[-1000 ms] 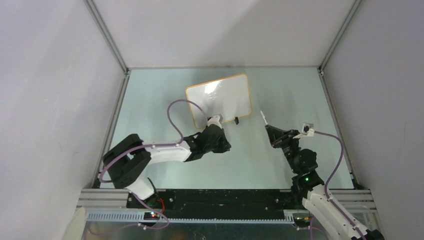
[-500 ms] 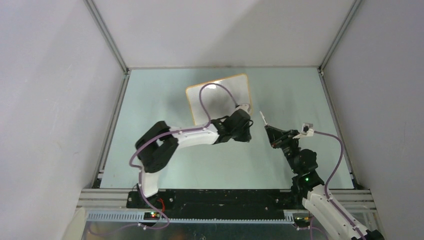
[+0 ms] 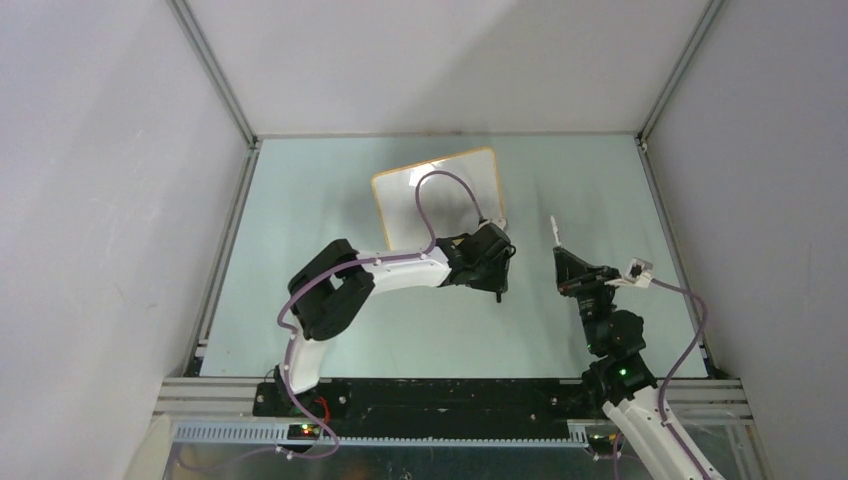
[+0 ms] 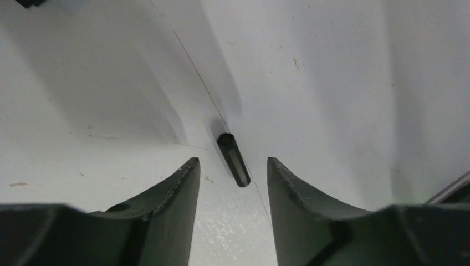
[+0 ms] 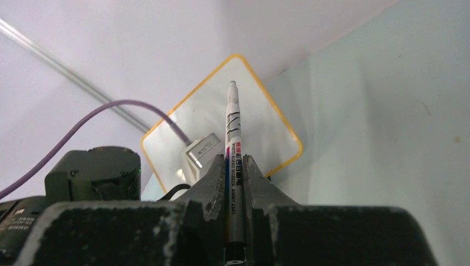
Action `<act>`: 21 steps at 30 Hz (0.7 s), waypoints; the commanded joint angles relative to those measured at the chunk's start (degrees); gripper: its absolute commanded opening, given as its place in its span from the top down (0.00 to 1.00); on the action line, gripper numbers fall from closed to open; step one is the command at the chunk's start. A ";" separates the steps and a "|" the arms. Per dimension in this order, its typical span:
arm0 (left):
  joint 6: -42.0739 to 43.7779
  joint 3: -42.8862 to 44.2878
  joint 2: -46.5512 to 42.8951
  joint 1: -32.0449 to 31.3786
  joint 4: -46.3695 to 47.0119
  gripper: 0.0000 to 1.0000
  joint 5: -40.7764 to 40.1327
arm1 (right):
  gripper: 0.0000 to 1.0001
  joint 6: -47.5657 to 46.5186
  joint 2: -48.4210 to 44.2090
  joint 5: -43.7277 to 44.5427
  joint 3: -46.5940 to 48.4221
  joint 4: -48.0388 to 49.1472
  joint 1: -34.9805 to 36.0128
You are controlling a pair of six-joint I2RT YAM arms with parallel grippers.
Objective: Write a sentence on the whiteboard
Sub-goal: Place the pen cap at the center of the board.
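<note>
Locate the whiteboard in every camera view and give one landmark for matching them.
Top external: the whiteboard sits at upper centre, partly under the left arm.
Left wrist: not recognisably in it.
Right wrist: the whiteboard at centre, behind the marker tip.
Shared landmark: the purple cable crossing it, in top and right wrist views.

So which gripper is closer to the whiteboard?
Left. The left gripper hovers by the whiteboard's near right corner; the right gripper, holding a marker, is farther right.

small print on marker (image 5: 233, 133) barrel, too blurred to read
</note>
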 commanded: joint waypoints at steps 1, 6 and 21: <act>1.21 -0.30 -2.73 -0.19 2.06 0.41 -0.39 | 1.00 -0.30 -3.66 7.47 1.09 -4.93 -0.24; 2.02 -9.00 -11.50 -0.12 9.80 0.19 -2.28 | 1.00 -0.54 -3.55 7.57 1.58 -5.69 -0.22; 12.35 -48.82 -57.69 22.17 29.88 0.00 3.88 | 1.00 -4.52 2.73 -0.84 2.71 -1.82 -0.27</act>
